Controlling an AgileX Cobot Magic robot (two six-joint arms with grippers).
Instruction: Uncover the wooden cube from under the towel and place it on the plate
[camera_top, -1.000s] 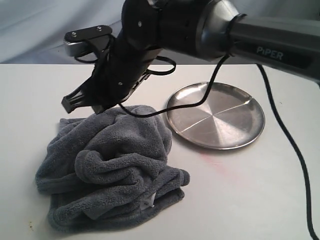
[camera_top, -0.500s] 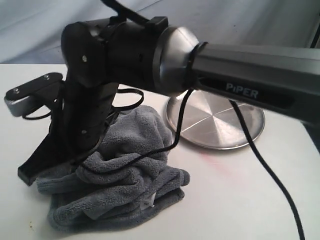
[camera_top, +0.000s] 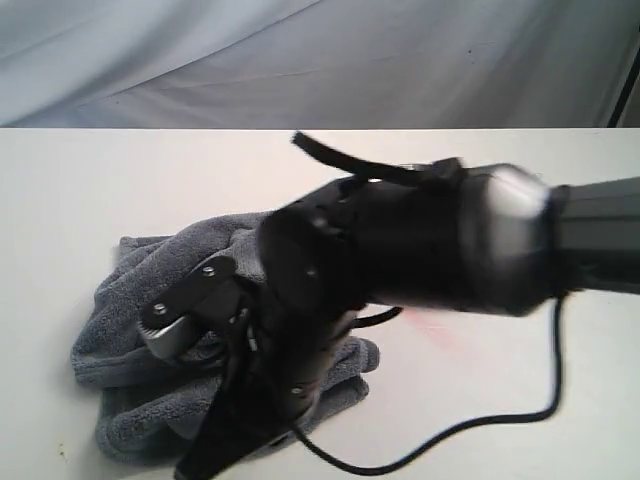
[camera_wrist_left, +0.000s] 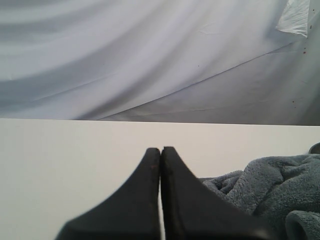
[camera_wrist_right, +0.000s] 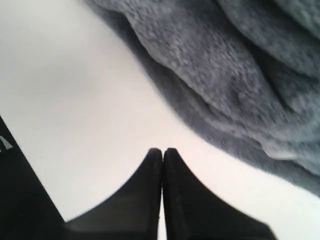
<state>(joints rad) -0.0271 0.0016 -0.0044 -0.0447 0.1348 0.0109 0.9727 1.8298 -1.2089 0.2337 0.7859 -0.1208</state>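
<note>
Lower left foreground: right hand pinched shut on nothing, tipped steeply down over bare desk, just beside near edge of towel heaped at left-centre. Blurred forearm slanting in from right edge, masking mid-frame. Hidden in every view: cube. Elsewhere, left hand likewise closed, empty, well above desk near towel.

Dark grey fluffy towel, crumpled in a heap
</note>
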